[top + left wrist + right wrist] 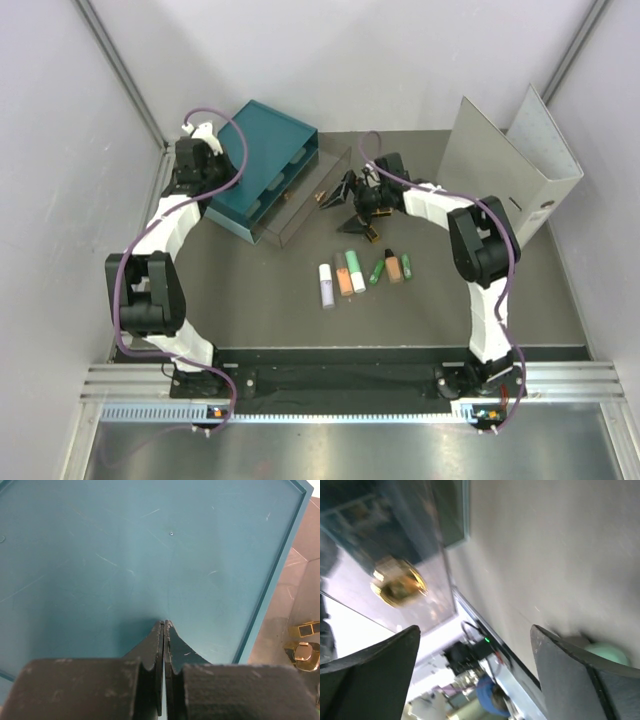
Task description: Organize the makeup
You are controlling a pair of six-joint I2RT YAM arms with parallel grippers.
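Note:
Several makeup tubes lie in a row mid-table: a white one, a peach-orange one, a pale green one, a bright green one and two more to their right. A black-and-gold case lies just above them. My right gripper is open and empty beside the pulled-out clear drawer; in its wrist view a gold item shows through the drawer wall and a pale green tube peeks behind the right finger. My left gripper is shut, tips against the teal box top.
The teal drawer box stands at the back left. Black-and-gold pieces lie in the drawer. A large grey binder stands open at the back right. Grey walls close in the sides.

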